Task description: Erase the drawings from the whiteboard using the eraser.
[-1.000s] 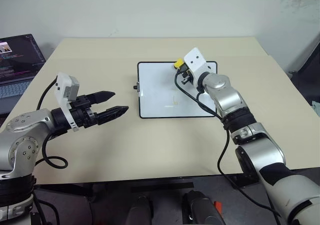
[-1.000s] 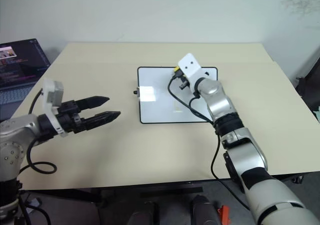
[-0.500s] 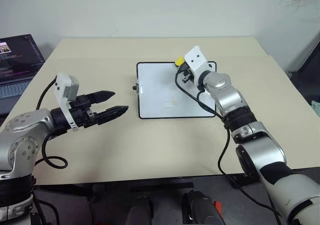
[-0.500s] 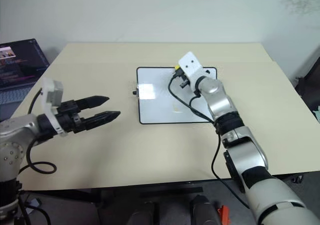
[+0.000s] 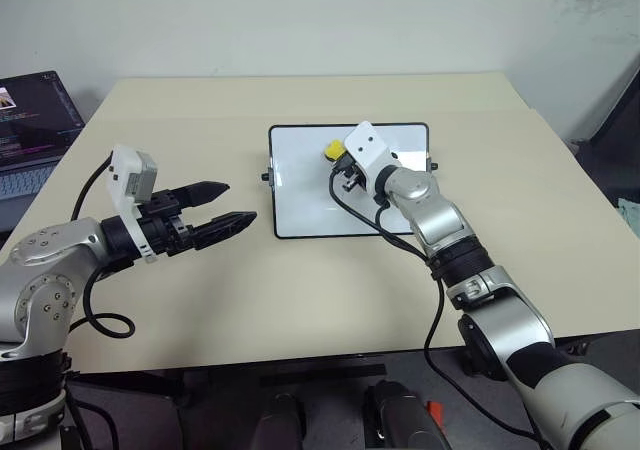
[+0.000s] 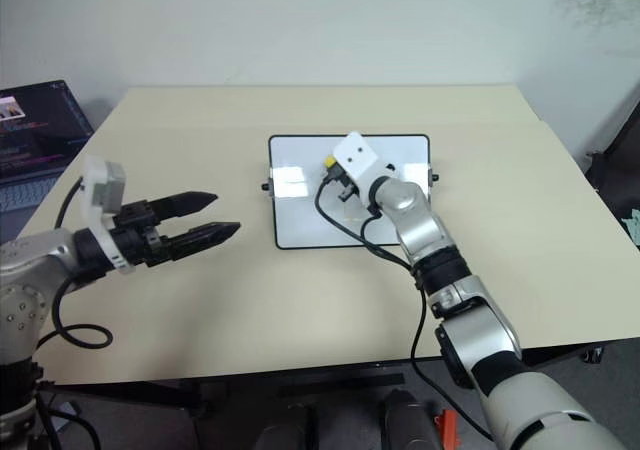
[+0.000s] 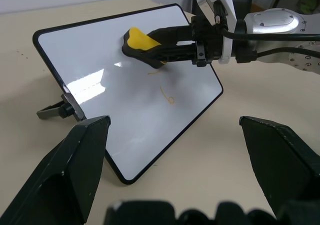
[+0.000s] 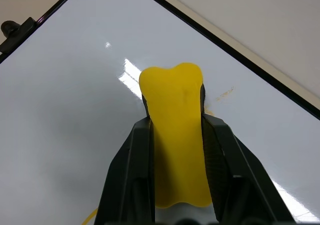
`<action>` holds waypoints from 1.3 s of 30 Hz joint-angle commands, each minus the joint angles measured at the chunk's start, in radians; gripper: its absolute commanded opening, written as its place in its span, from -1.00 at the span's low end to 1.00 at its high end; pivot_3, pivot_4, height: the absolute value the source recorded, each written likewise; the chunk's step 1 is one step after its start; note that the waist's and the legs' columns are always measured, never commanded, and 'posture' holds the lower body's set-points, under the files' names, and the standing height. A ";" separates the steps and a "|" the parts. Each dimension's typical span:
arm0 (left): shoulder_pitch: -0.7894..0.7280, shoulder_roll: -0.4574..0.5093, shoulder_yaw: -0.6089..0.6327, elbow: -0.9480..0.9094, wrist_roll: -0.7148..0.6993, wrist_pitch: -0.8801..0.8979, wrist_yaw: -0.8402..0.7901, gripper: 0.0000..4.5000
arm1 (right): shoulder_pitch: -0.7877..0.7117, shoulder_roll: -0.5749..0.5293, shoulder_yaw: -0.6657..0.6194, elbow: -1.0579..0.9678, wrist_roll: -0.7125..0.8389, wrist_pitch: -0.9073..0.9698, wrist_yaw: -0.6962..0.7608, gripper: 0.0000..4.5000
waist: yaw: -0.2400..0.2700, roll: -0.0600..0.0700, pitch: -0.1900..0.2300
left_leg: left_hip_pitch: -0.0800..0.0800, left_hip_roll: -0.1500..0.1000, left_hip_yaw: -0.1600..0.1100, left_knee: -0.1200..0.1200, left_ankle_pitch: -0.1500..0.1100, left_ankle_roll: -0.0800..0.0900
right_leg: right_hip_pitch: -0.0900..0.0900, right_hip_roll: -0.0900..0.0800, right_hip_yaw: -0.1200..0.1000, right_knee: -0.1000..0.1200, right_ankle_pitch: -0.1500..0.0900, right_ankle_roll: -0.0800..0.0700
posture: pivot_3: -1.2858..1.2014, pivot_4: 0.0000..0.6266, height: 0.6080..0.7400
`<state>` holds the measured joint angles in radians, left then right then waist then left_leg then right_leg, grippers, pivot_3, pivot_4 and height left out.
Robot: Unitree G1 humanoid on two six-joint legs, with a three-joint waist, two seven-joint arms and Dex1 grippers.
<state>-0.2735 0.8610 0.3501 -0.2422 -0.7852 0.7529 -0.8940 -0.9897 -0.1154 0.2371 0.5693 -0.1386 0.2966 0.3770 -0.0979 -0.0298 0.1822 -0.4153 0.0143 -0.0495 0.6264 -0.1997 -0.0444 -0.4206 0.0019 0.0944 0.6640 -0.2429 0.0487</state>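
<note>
Right gripper [image 8: 176,150] clamps the eraser [image 8: 176,135] over the whiteboard [image 5: 300,195], faint drawings [image 7: 167,96] beside it; left gripper [image 5: 235,205] hovers with fingers spread

Plain off-white wall [image 5: 300,15] across the top of the frame, faintly scuffed with grey marks at the upper right. Large beige table [image 5: 300,280] filling the middle, matte, evenly lit, with a straight seam running across near the far edge. Open laptop [image 5: 28,120] at the left edge, screen lit with dark windows and coloured text, pale keyboard below. Dark furniture [image 5: 612,120] partly seen at the right edge. Grey floor [image 5: 200,410] beneath the near table edge.
</note>
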 commanded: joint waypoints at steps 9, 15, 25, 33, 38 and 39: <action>-0.014 0.009 0.023 -0.021 -0.004 -0.020 -0.002 1.00 | -0.116 -0.073 -0.090 0.154 -0.015 -0.074 -0.153 -0.57 | 0.008 0.000 0.000 | 0.000 -0.001 0.000 0.002 0.000 0.000 | 0.001 0.000 0.001 -0.001 -0.002 -0.003 | 0.03 -0.52 1.00; -0.018 0.009 0.020 -0.019 -0.002 -0.021 -0.004 1.00 | -0.150 -0.089 -0.093 0.241 -0.016 -0.121 -0.172 -0.57 | 0.008 0.000 0.000 | 0.000 -0.001 0.000 0.000 0.000 0.000 | 0.000 0.000 0.001 -0.001 -0.001 -0.002 | 0.03 -0.52 1.00; -0.015 0.010 0.022 -0.020 -0.001 -0.020 -0.006 1.00 | -0.089 -0.012 -0.038 0.105 -0.001 -0.087 -0.069 -0.57 | -0.004 0.000 0.000 | 0.000 0.000 0.000 0.001 0.000 0.000 | 0.000 0.000 0.001 0.000 -0.001 -0.002 | 0.03 -0.52 1.00; -0.019 0.005 0.016 -0.023 -0.003 -0.020 -0.003 1.00 | -0.043 0.042 -0.005 0.013 0.003 -0.051 -0.011 -0.57 | -0.010 0.000 0.000 | -0.001 0.000 -0.001 -0.002 0.000 0.000 | -0.001 0.000 0.000 -0.001 0.000 0.001 | 0.03 -0.52 1.00; -0.014 0.005 0.017 -0.027 -0.001 -0.021 -0.003 1.00 | -0.060 0.036 -0.024 0.025 -0.001 -0.033 -0.028 -0.57 | -0.010 0.000 0.000 | -0.001 0.000 -0.001 -0.002 0.000 0.000 | -0.001 0.000 0.000 -0.001 0.000 0.000 | 0.03 -0.52 1.00; -0.014 0.005 0.017 -0.026 -0.001 -0.021 -0.003 1.00 | -0.071 0.028 -0.030 0.040 -0.006 -0.032 -0.039 -0.57 | -0.010 0.000 0.000 | -0.001 0.000 -0.001 -0.002 0.000 0.000 | -0.001 0.000 0.000 -0.001 0.000 0.000 | 0.03 -0.52 1.00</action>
<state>-0.2784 0.8609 0.3491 -0.2418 -0.7839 0.7527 -0.8958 -1.0284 -0.0719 0.2341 0.6240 -0.1377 0.2672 0.3611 -0.1079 -0.0299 0.1823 -0.4162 0.0144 -0.0502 0.6245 -0.1994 -0.0443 -0.4213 0.0023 0.0940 0.6629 -0.2427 0.0490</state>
